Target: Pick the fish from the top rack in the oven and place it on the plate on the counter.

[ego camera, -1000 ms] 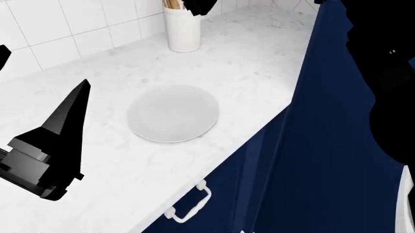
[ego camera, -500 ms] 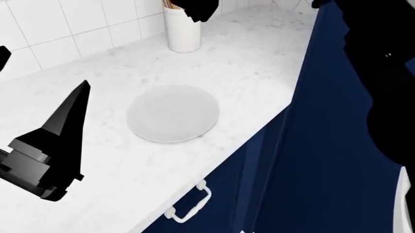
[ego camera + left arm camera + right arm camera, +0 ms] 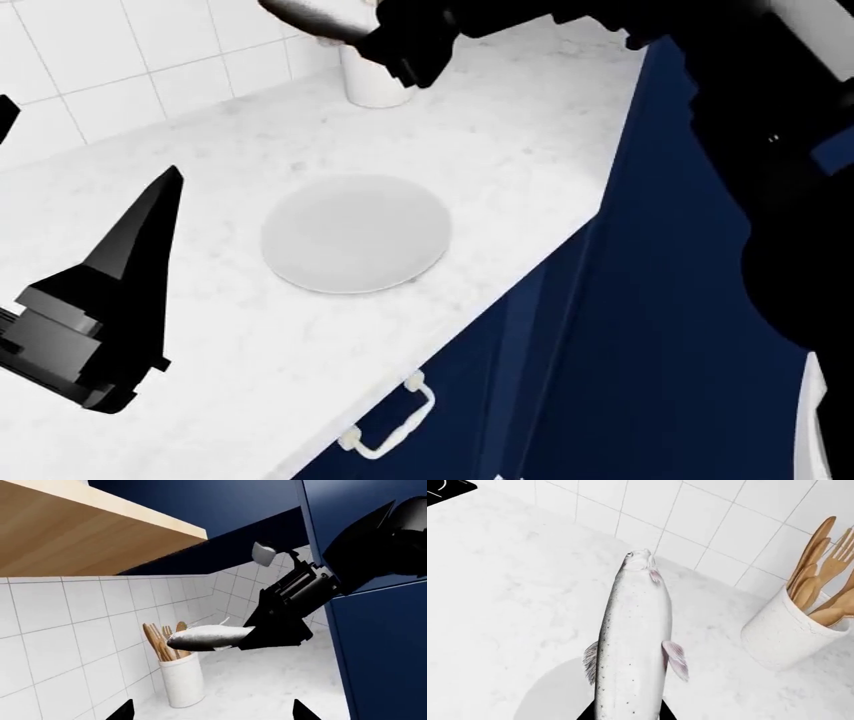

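The fish (image 3: pixel 634 640) is silvery-grey, and my right gripper (image 3: pixel 627 716) is shut on its tail end, head pointing away. In the head view the right gripper (image 3: pixel 414 35) holds the fish (image 3: pixel 310 12) high at the top edge, above the far part of the counter (image 3: pixel 507 150). The white plate (image 3: pixel 354 232) lies bare on the counter, nearer to me than the fish; the plate (image 3: pixel 550 697) shows below the fish's tail end. My left gripper (image 3: pixel 94 150) hovers open to the plate's left, holding nothing. The oven and top rack are out of view.
A white utensil holder (image 3: pixel 374 85) with wooden utensils stands by the tiled wall, partly behind the right gripper. Navy cabinets with a white handle (image 3: pixel 394 415) run under the counter edge. A wooden shelf (image 3: pixel 80 535) hangs above. A black corner (image 3: pixel 447 487) shows far along the counter.
My right arm has swung in from the top of the head view, bringing the fish over the utensil holder. The left gripper and the plate have not moved.
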